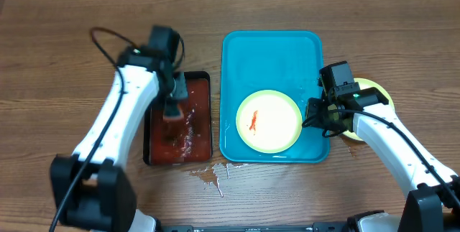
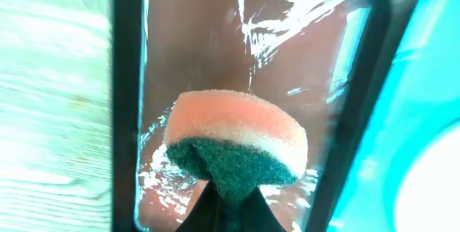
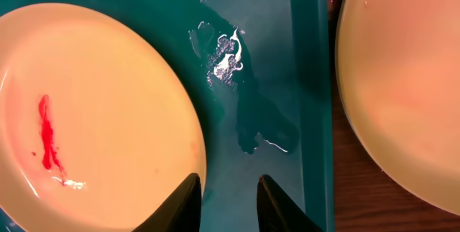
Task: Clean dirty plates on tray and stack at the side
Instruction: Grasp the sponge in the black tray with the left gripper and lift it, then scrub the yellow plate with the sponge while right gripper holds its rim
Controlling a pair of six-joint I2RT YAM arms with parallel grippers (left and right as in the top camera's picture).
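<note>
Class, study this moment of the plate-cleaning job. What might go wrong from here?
1. The sponge in the left hand may drip on its way to the smeared plate; a puddle lies on the table.
2. The right hand stands open beside that plate's rim, over the wet tray; the plate might slide when scrubbed or gripped.

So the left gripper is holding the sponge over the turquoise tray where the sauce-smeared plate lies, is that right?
Not quite: the overhead view shows the left gripper holding the sponge over the dark red tray; the sauce-smeared plate does lie in the turquoise tray.
</note>
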